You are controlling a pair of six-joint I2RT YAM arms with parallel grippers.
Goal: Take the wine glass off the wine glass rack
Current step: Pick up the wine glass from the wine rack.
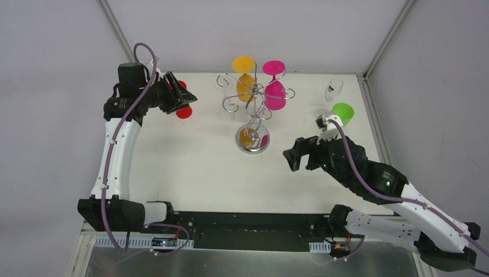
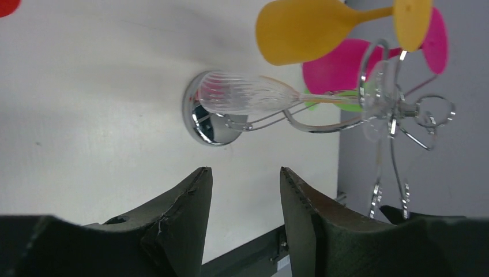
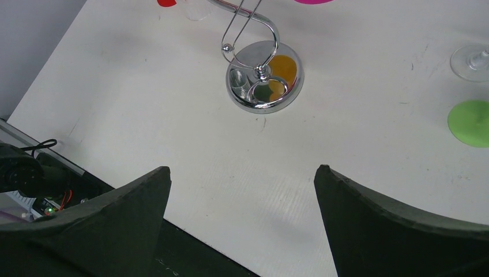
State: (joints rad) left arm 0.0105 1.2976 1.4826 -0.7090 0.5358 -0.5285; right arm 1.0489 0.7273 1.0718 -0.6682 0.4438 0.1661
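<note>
Wine glass rack [image 1: 252,141] stands between left fingers [image 2: 184,213] and right fingers [image 3: 369,219]; both released.

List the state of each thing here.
wine glass rack, upright
orange glass, hanging upside down
pink glass, hanging upside down
ribbed clear glass, hanging upside down
green glass, standing on table
far clear glass, standing on table
red glass, on table
left tool, open, empty
right tool, open, empty

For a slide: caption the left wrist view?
Open left gripper faces the wine glass rack holding clear glass, orange glass and pink glass.
</note>
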